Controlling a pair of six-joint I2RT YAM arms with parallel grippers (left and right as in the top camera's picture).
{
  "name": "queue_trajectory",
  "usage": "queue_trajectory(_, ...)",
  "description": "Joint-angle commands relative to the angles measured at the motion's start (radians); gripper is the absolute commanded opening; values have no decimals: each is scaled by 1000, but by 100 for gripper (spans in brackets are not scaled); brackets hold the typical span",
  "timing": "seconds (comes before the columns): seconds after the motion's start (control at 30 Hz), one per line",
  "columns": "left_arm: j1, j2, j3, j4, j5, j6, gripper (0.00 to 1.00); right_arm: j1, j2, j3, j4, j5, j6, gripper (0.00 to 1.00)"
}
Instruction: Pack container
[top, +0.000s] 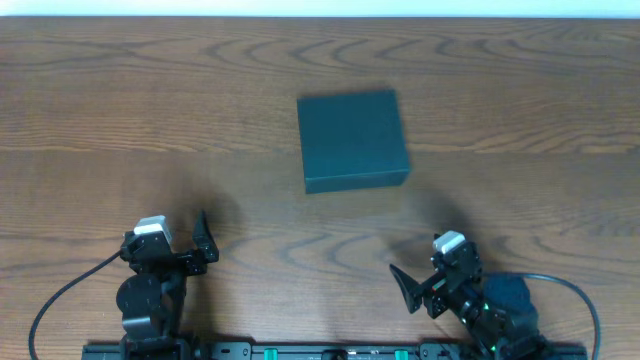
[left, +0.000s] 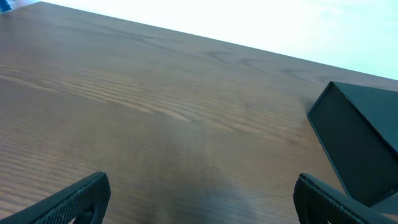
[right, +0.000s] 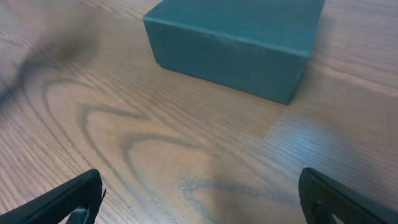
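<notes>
A dark green-black matte rectangular container (top: 352, 138) sits on the brown wood-grain table (top: 100, 100) near the middle, a little toward the right arm's side and turned slightly askew to the table edge. Its top lies flat and closed, and its faces are plain. It stands alone, well apart from both arms, which are at the near edge of the table. The left gripper (left: 202, 186) hovers low over bare wood with its two black fingers (left: 81, 199) spread wide apart and nothing between them; in its wrist view the container shows only as a dark corner at the right edge. The right gripper (right: 199, 180) is likewise spread wide and holds nothing, its black fingers (right: 339, 199) framing bare wood grain, with the container straight ahead of it and some way off, one long side wall facing the camera. From overhead, the right arm points roughly toward the centre of the table and the left arm points straight ahead. A black cable (top: 45, 315) loops out from the left arm's base, and another black cable (top: 585, 300) curves away from the right arm's base.
</notes>
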Motion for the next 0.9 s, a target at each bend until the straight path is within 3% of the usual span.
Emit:
queue_trajectory(0.0, 0, -8, -25, -4, -10, 11, 95, 8, -72, -37, 6, 9, -15, 99)
queue_trajectory(0.87, 0, -8, -25, -4, -10, 11, 95, 10, -68, -49, 6, 10, 14, 99)
